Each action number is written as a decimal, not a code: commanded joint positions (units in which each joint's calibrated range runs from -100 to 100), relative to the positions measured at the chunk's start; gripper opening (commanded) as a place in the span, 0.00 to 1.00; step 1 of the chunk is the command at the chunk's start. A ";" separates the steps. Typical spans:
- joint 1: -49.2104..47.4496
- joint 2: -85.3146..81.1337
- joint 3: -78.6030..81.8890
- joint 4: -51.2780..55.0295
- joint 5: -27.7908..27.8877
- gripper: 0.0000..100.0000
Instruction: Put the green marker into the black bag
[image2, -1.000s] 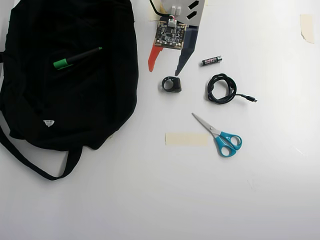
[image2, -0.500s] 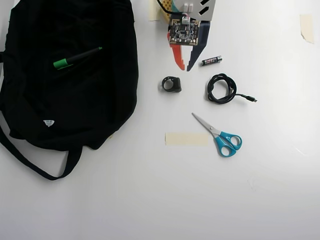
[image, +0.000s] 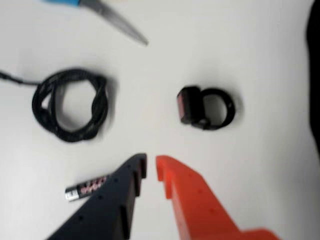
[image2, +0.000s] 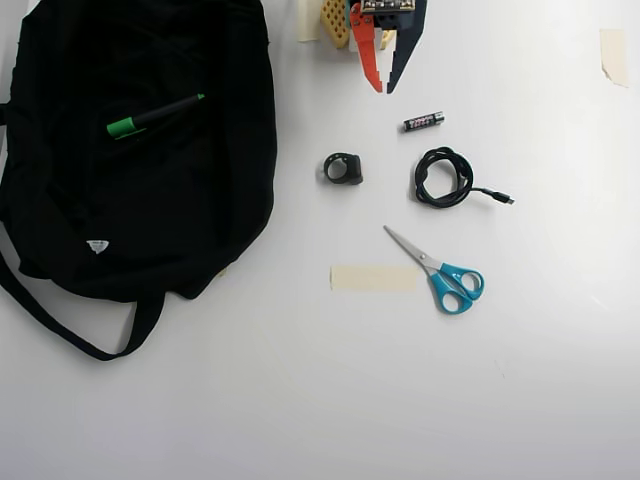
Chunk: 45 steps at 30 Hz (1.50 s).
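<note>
Gripper (image: 151, 165) fills the bottom of the wrist view, black finger on the left, orange finger on the right, tips nearly together with only a thin gap, nothing between them. Just left of the black finger in that view lies a small black battery (image: 85, 189), apart from it. Farther up sits a coiled black cable (image: 70, 105) on the left and a small black ring clip (image: 205, 108) on the right, well apart. Scissors (image: 107, 16) poke in at the top edge, blades only plus a bit of blue handle. Overhead view: gripper (image2: 380, 85) hangs at the top edge over the white table (image2: 400, 400), battery (image2: 423, 121) just beside it. Green marker (image2: 153, 116) lies tilted on top of the black bag (image2: 180, 220) at the left, well apart from the gripper. Strip of tape (image2: 373, 278) lies beside the scissors (image2: 440, 272).
</note>
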 joint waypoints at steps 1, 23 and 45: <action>-0.23 -5.90 4.28 -2.14 0.25 0.02; 1.27 -28.06 43.54 -10.07 2.66 0.02; 3.29 -27.98 44.17 -2.92 2.98 0.02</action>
